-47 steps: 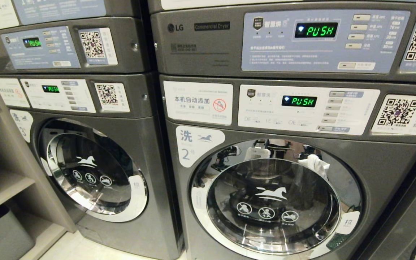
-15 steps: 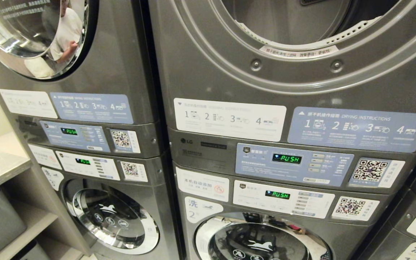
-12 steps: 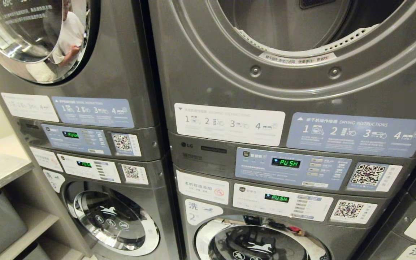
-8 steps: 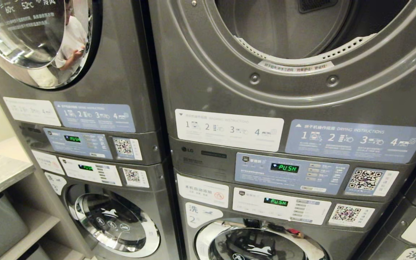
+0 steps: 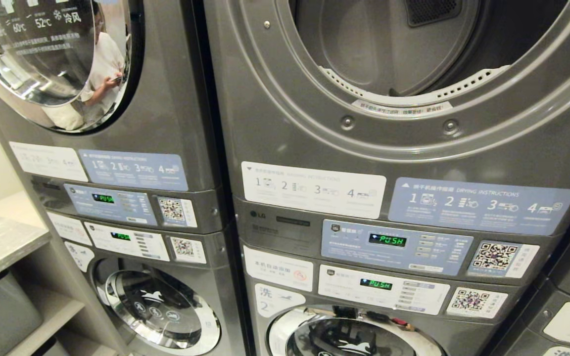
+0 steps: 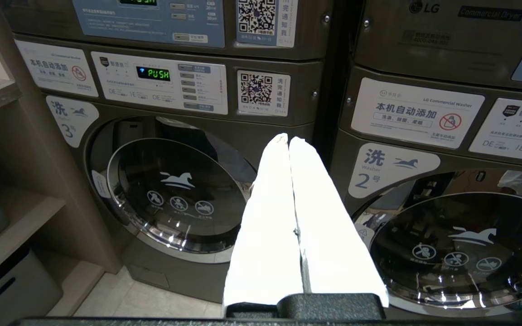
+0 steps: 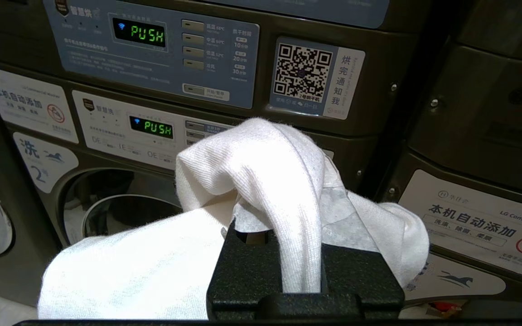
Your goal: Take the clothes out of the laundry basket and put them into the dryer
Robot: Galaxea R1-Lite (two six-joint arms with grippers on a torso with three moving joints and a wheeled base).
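My right gripper point(image 7: 283, 226) clamps a white garment point(image 7: 252, 181); left gripper point(image 6: 290, 145) pressed together, empty. Open dryer drum point(image 5: 389, 54) at one o'clock awaits loading.

- Your right gripper point(image 7: 304, 271) sits at 6 o'clock, its jaws clamped on a white garment point(image 7: 252, 181).
- The cloth bunches up over the black gripper body and spills toward 8 o'clock and 4 o'clock.
- At 11 o'clock you see the blue dryer panel point(image 7: 152, 50), its green display reading PUSH.
- A QR sticker point(image 7: 315, 77) lies at 12 o'clock, just beside that panel.
- Beneath, the white washer panel point(image 7: 143, 129) also reads PUSH.
- At 8 o'clock the washer door point(image 7: 107, 203) shows, partly hidden by the cloth.
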